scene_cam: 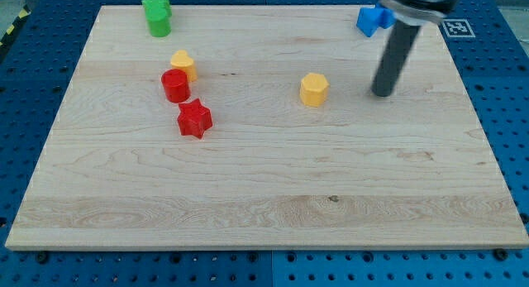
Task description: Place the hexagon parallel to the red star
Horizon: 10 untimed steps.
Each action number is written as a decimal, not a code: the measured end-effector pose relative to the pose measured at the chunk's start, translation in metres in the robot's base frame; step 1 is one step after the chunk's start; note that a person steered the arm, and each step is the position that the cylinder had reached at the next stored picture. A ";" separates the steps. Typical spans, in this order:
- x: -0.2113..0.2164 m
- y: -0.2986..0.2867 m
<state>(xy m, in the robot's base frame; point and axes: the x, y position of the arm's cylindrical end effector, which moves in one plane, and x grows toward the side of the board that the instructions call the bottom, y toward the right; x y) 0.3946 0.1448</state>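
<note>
A yellow hexagon block (314, 88) lies right of the board's middle, in the upper half. A red star block (195, 118) lies left of centre, well to the left of the hexagon and slightly lower. My tip (383, 93) rests on the board to the right of the yellow hexagon, about a block's width and a half away, not touching it. The dark rod rises from the tip toward the view's top right.
A red round block (175, 85) sits just above the star, with a yellow heart-like block (183, 64) touching its top. A green star-like block (156, 15) is at the top left. A blue block (374, 20) at the top right is partly hidden by the arm.
</note>
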 end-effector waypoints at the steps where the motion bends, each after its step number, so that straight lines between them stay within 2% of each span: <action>1: -0.014 -0.050; 2: -0.024 -0.080; 3: -0.017 -0.106; 5: 0.036 -0.115; 6: 0.054 -0.152; 8: 0.068 -0.122; 10: 0.042 -0.110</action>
<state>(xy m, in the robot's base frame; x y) 0.4362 0.0352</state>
